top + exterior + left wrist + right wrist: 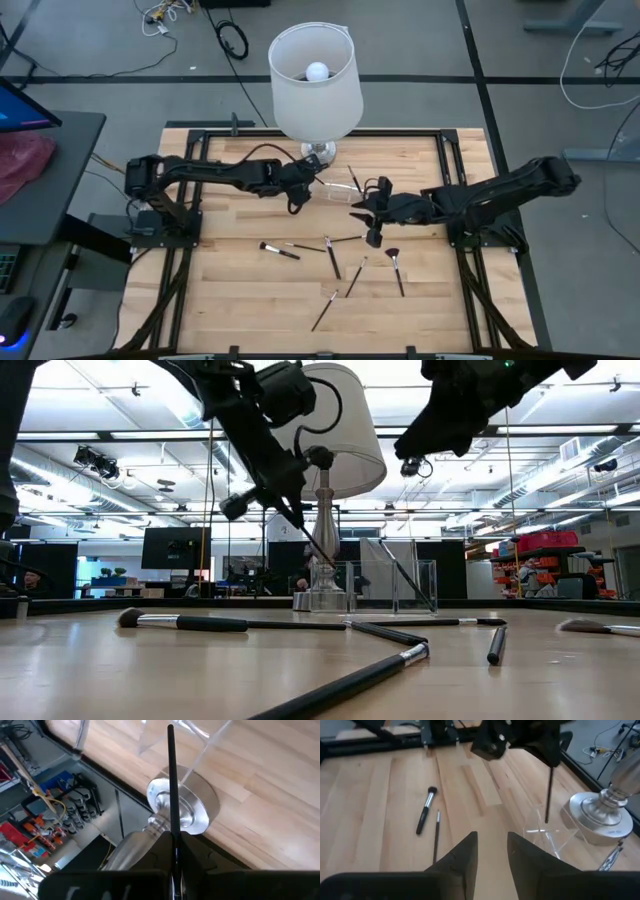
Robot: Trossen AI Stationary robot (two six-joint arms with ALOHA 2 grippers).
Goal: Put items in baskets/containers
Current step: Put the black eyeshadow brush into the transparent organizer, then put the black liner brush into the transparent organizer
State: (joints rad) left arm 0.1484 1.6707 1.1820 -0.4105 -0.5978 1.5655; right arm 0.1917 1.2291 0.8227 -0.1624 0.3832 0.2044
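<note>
High view: the left gripper (312,183) sits just beside the lamp (316,75) base, on the side facing the clear box (340,190), with its fingers pinched on one thin dark brush (172,785). The left wrist view shows the handle clamped between the pads and projecting stiffly toward the box wall. The right gripper (372,205) hovers on the far side of the box from the lamp, fingers apart and holding nothing. Loose brushes (280,250) lie scattered on the table (240,300), well apart from the lamp, on the near side of the box.

Handling judgement: each brush is light, rigid and narrow, with a smooth handle likely to swivel in a pinch. Grip mid-handle, across the shaft, clear of the soft bristles. The box appears thin-walled and light; a sideways knock from the brush tip could shift it.
</note>
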